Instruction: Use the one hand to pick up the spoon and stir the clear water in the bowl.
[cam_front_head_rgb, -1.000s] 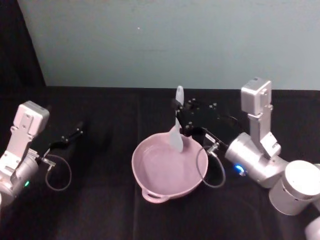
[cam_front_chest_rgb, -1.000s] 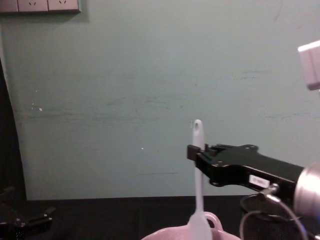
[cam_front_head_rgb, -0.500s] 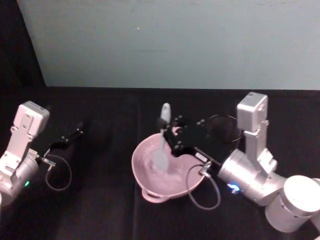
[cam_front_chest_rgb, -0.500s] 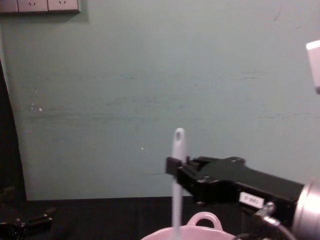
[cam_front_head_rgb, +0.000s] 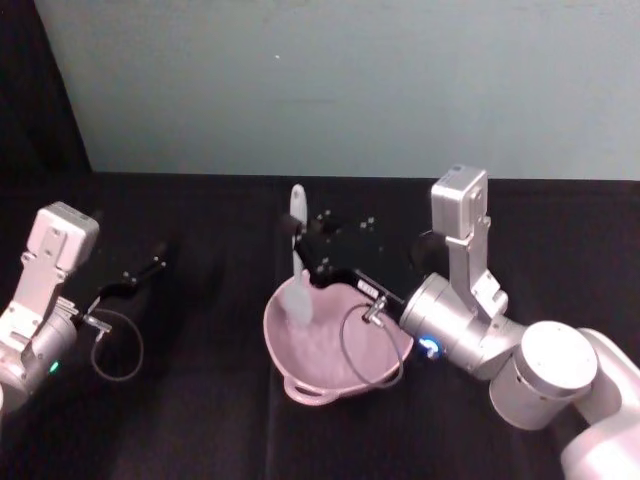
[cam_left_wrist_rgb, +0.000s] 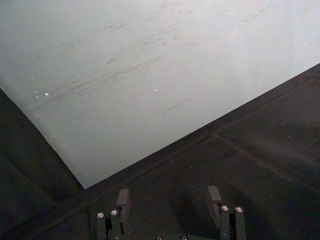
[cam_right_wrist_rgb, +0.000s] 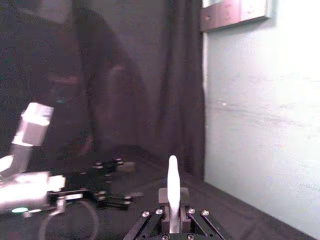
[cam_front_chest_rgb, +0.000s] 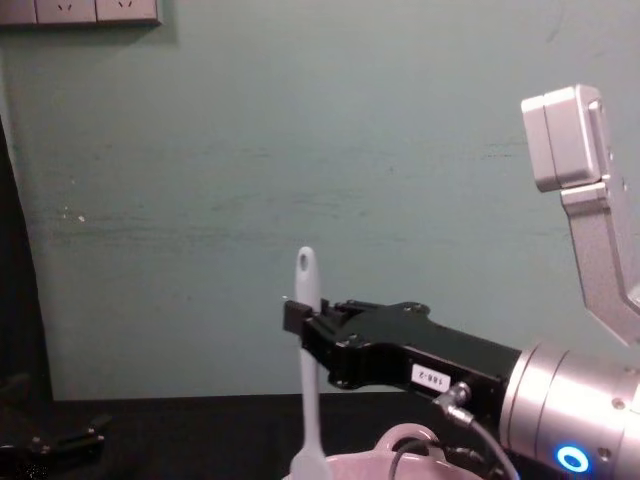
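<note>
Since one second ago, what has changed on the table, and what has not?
The right end effector, shut on the spoon, swept toward the robot's left, carrying the spoon's head from the middle of the bowl to its left side. The bowl and the left end effector stayed in place.

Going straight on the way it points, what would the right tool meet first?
Likely nothing near. Beyond the spoon it grips, the right tool faces black table, then the dark curtain; the left tool sits off that line. Depth is unclear.
</note>
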